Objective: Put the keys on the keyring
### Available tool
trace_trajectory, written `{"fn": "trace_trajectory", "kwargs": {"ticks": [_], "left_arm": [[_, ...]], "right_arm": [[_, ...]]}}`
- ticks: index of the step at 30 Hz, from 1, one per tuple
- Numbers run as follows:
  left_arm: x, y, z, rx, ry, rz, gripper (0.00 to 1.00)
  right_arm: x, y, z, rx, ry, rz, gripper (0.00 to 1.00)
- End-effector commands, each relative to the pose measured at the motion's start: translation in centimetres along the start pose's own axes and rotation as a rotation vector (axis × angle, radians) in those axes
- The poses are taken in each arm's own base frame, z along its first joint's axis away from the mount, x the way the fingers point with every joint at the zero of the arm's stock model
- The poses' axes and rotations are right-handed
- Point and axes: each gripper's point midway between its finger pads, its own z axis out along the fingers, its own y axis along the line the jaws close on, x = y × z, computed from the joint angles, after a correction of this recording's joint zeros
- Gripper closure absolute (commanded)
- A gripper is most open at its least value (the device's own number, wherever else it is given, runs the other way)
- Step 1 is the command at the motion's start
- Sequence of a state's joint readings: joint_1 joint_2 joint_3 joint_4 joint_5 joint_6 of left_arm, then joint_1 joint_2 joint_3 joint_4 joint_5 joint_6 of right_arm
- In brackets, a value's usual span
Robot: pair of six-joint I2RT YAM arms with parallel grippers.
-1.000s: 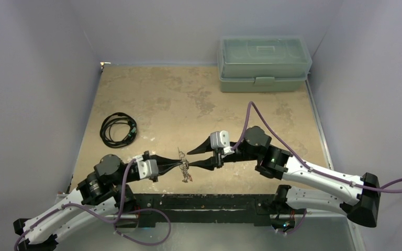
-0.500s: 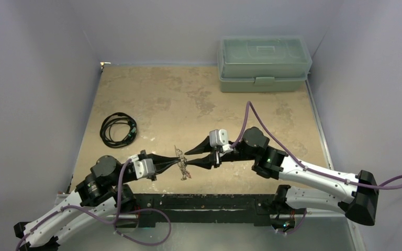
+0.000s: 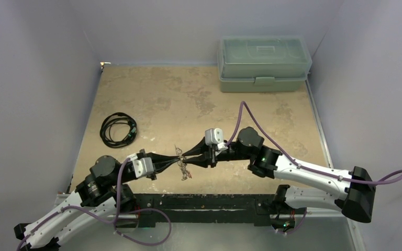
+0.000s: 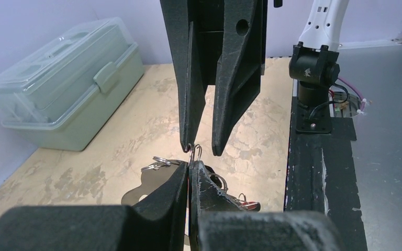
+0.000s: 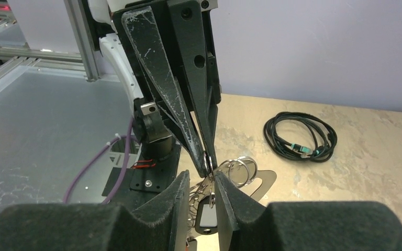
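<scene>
Now: keyring pinched aloft, second claw bracketing its loop.
Your keyring hangs clear of the bench, its plate dangling so that the wire loop on top stands free for threading. Your left claw is clamped fully on that loop to steady it, and the keys dangle beneath. Your right claw, jaws partly apart, straddles the same loop tip to tip and grips nothing I can make out, probably lining up to work it.
</scene>
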State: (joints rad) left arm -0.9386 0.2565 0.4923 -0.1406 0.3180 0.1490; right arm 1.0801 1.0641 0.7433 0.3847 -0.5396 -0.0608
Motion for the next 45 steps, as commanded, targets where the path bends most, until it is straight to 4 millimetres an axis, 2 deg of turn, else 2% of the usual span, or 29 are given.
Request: {"fn": "trace_trajectory", "kwargs": {"ticks": [1, 11, 14, 20, 28, 36, 41, 45], "left_arm": [[-1.8, 0.5, 0.0, -0.018, -0.073, 0.011, 1.00], [-2.0, 0.5, 0.0, -0.020, -0.079, 0.011, 1.00], [-2.0, 0.5, 0.0, -0.019, -0.079, 0.010, 1.00], [-1.8, 0.5, 0.1, -0.016, -0.076, 0.008, 1.00], [-1.5, 0.1, 0.2, 0.007, -0.067, 0.005, 1.00], [-1.1, 0.4, 0.3, 0.017, 0.011, 0.029, 0.65], [-0.9, 0.8, 0.1, 0.021, 0.098, 0.048, 0.53], [-1.1, 1.1, 0.2, 0.037, 0.160, 0.082, 0.53]], "right_arm": [[-1.0, -0.3, 0.3, 0.020, -0.049, -0.011, 0.74], [-0.3, -0.9, 0.5, 0.044, -0.035, -0.004, 0.74], [-0.5, -1.0, 0.6, 0.045, -0.040, -0.007, 0.79], [-0.8, -1.0, 0.6, 0.045, -0.055, -0.016, 0.99], [-1.5, -1.3, 0.4, 0.062, -0.058, -0.048, 1.00], [-0.9, -2.4, 0.0, 0.107, 0.059, -0.071, 1.00], [-0.7, -3.3, -0.6, 0.147, 0.141, -0.100, 1.00], [0.1, -3.9, -1.1, 0.169, 0.223, -0.109, 1.00]]}}
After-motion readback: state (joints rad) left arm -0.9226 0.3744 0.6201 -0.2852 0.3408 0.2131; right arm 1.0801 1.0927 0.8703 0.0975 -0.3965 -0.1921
